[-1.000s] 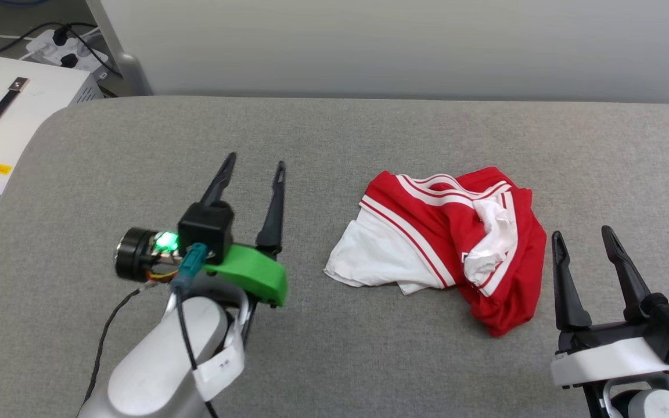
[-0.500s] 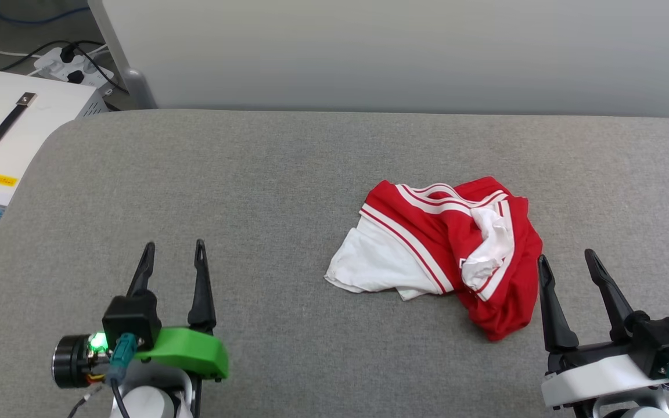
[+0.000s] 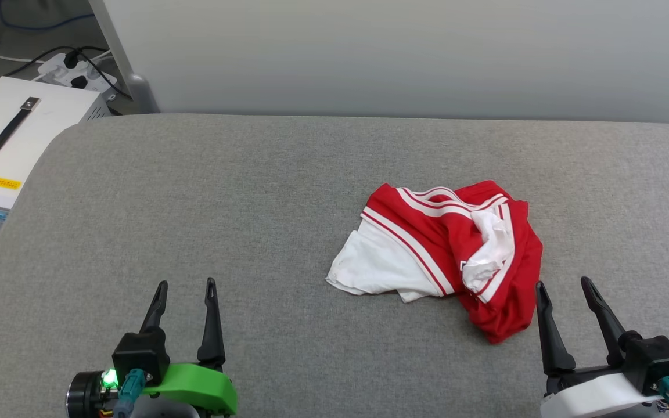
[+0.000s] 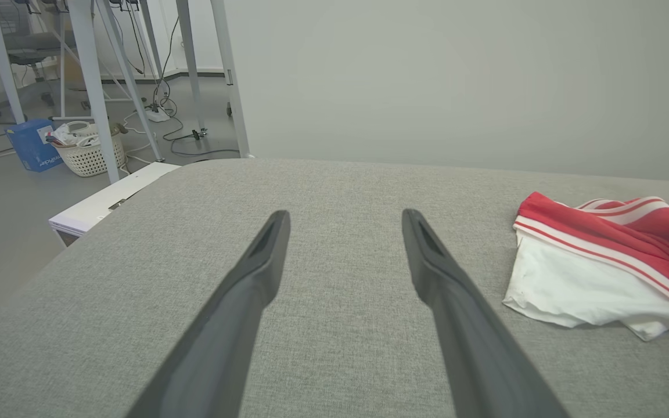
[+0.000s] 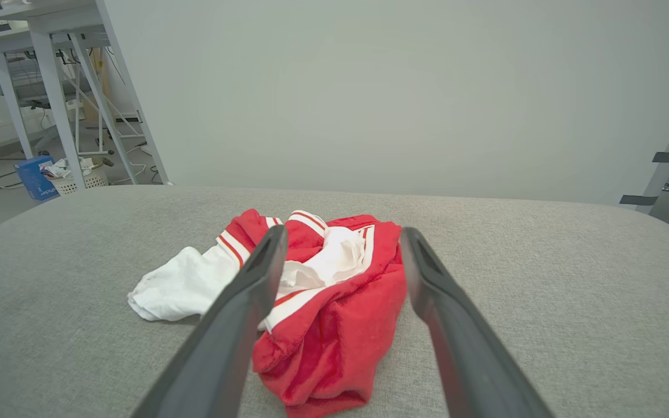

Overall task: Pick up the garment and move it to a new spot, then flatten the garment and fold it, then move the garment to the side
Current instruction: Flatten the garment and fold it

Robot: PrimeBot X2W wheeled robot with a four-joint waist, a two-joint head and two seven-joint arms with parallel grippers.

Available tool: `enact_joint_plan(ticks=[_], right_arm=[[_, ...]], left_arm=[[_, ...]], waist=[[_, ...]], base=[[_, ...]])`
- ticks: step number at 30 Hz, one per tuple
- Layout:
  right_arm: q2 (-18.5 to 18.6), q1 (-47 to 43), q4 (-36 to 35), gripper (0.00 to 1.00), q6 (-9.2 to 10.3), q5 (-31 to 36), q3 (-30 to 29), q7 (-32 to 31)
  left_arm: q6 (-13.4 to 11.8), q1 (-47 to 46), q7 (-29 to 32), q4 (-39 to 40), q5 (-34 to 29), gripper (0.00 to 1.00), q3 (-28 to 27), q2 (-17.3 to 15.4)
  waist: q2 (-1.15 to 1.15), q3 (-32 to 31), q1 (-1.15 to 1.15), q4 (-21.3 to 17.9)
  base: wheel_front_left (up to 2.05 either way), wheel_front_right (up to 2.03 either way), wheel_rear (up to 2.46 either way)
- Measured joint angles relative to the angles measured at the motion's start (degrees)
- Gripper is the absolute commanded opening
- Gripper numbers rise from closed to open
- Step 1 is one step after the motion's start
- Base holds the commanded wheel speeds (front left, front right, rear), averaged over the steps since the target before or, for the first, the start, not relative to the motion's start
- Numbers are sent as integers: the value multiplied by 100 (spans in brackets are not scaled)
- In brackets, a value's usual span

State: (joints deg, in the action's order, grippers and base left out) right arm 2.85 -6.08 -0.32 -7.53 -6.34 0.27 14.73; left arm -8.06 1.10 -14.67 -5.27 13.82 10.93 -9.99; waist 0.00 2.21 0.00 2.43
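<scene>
Grey fabric surface (image 3: 253,203), pale wall (image 3: 404,52) behind

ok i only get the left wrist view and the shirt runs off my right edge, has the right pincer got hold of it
Observer: no, the right pincer is open, holding nothing, beside the near right edge of the garment.
Operator: what's the hidden half like
Observer: crumpled red, with a twisted white strip running down it.
Operator: is the pincer lined up
Observer: roughly; in its wrist view the red heap lies ahead between its fingers.
</scene>
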Motion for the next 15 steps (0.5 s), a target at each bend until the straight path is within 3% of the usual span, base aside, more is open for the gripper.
enact_joint_plan(ticks=[15], right_arm=[[52,30,11,100,0,20,46,0]], left_arm=[[456,29,0,-158,-481,100,-583,398]], waist=[[0,-5,0,28]], base=[[0,0,0]])
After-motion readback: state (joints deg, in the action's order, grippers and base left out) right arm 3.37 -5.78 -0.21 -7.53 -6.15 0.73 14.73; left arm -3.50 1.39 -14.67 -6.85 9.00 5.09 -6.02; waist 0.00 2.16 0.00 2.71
